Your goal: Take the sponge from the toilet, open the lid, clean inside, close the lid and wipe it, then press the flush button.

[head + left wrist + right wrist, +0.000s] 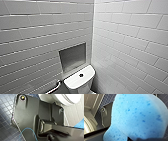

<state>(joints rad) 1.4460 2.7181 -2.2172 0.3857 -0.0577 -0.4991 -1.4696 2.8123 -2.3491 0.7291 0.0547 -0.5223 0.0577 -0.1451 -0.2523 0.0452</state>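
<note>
Faced a corner of white-tiled walls (125, 37) in the head view, with the toilet (79, 81) low in it, showing little beyond its tank top. Found the flush button (81, 75) small, dark and round in the middle of that top. Noted a grey recessed niche (72, 57) set into the wall above the tank, and a metal pipe (56, 86) just to the tank's left. Held the sponge (137, 116) in the right gripper (142, 139), bright blue and speckled, close against the right wrist camera and apart from the toilet, with white ceramic off to one side and dark small-tiled floor (107, 99) behind. Appeared pinched at its edge by dark fingers, as far as could be made out. Caught, in the left wrist view, the white curve of the bowl beyond the robot's dark plate, a thin blue cable (28, 130) looping over that plate, and a sliver of the sponge's blue beside pale tiles. Could not tell the left gripper's grip.
</note>
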